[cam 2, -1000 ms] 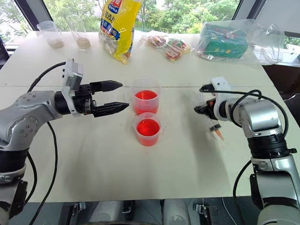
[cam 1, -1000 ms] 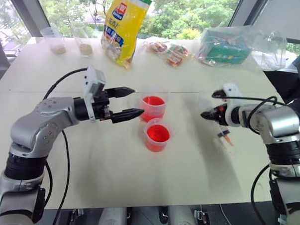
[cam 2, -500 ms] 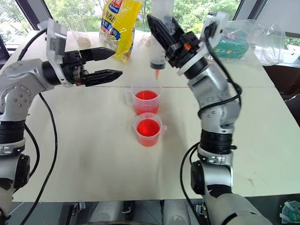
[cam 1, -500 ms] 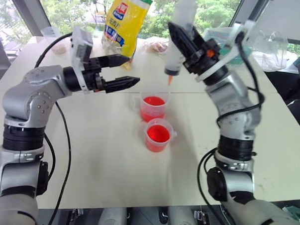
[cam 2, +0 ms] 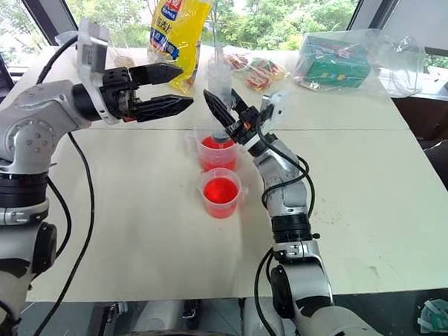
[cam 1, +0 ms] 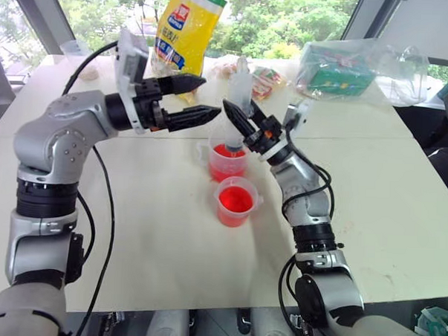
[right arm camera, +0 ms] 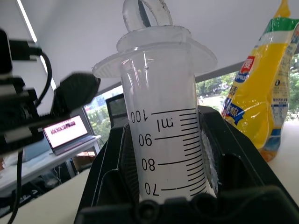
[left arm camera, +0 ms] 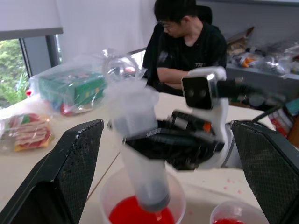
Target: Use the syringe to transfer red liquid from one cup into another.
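Syringe (cam 1: 240,94) tip is hard to make out in the head views, since it sits right at the far cup (cam 1: 229,160), centre frame. The left wrist view shows the tip just above the red liquid (left arm camera: 140,217) in that cup; contact unclear. Plunger ring is cut off at the top of the right wrist view, and the barrel below the 70 mark is hidden by the fingers.

Right gripper (cam 1: 241,122) is clamped shut on the syringe barrel and holds it near upright, forearm rising from lower right toward centre. Left gripper (cam 1: 199,98) is in the upper-left quadrant, pointing right toward the syringe, jaws spread wide with nothing between them, fingertips just beside the barrel but apart from it.

Near cup (cam 1: 236,202), also red-filled, stands just below the far one. Yellow bag (cam 1: 187,34) stands at top centre.
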Motion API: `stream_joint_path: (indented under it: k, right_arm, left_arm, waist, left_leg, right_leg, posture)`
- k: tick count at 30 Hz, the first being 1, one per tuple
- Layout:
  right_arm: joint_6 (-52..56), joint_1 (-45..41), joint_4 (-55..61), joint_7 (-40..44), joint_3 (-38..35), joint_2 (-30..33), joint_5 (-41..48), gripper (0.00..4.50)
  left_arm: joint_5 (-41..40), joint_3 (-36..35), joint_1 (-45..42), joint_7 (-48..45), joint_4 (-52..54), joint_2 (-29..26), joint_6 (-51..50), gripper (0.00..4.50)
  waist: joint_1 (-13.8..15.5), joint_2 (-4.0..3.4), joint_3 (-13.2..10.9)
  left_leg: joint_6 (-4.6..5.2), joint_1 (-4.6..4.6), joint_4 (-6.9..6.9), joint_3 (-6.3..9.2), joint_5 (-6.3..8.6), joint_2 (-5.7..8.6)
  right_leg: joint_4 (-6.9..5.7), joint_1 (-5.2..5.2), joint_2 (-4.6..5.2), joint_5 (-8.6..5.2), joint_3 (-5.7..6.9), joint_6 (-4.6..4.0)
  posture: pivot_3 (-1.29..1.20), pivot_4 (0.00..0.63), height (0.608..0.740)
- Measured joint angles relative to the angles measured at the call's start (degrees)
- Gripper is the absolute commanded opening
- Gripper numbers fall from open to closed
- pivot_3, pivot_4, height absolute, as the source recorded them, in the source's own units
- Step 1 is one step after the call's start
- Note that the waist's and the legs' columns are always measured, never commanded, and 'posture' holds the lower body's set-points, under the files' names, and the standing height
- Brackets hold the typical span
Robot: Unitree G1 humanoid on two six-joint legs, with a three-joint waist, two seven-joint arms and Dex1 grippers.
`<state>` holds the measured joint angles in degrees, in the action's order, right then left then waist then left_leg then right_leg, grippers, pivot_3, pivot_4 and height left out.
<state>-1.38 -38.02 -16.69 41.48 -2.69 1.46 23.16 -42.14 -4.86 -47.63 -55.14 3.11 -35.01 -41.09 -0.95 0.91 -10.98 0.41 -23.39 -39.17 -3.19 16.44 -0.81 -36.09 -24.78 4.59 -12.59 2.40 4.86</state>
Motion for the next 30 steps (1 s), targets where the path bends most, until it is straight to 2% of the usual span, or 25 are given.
stream_joint_path:
  k: [17,30]
  right_arm:
    - [-6.73,2.36,-1.65,2.73,3.46,1.94,-4.39,1.39]
    - [-7.23,2.36,-1.65,3.47,4.65,2.44,-4.88,1.39]
  left_arm:
    - [1.66,2.52,-0.61,0.8,-0.29,7.06,0.22,4.5]
    - [2.82,3.39,-1.04,1.02,-1.56,8.19,0.47,4.5]
  waist:
    - [0.01,0.0,0.0]
    - [0.01,0.0,0.0]
  left_leg:
    - [-0.06,0.04,0.0,0.01,-0.03,-0.01]
    - [-0.06,0.07,0.0,0.02,-0.04,-0.01]
  right_leg:
    - [-0.04,0.02,-0.01,0.0,-0.01,-0.01]
    - [-0.04,0.04,-0.02,0.0,-0.01,-0.01]
  posture:
    - [0.0,0.15,0.74]
    - [0.0,0.15,0.74]
